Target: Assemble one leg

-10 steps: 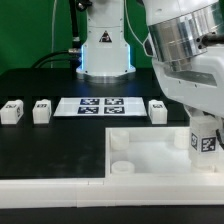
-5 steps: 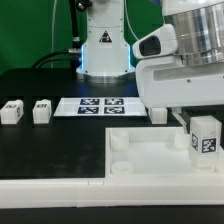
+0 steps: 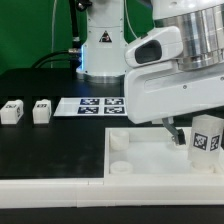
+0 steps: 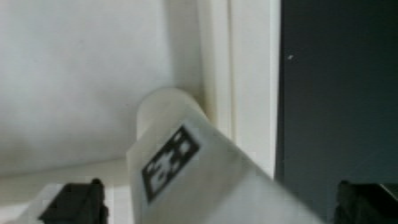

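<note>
One leg (image 3: 206,140), a chunky white block with a black-and-white tag, leans tilted at the exterior view's right, over the right end of the large white panel (image 3: 145,158). In the wrist view this leg (image 4: 192,160) lies between my fingers, by the panel's raised rim. My gripper (image 3: 198,134) is open around it: the two dark fingertips (image 4: 75,201) stand wide apart, with gaps on both sides of the leg. Only one dark finger (image 3: 178,133) shows in the exterior view. Two more legs (image 3: 12,111) (image 3: 41,110) lie at the left.
The marker board (image 3: 95,105) lies on the black table behind the panel. The panel has round sockets (image 3: 118,142) near its left end. The arm's bulky white body (image 3: 170,75) fills the right of the exterior view. A white robot base (image 3: 104,50) stands at the back.
The arm has swung toward the exterior view's left and now covers the leg beside the marker board. The leg at the right has gone from upright to tilted.
</note>
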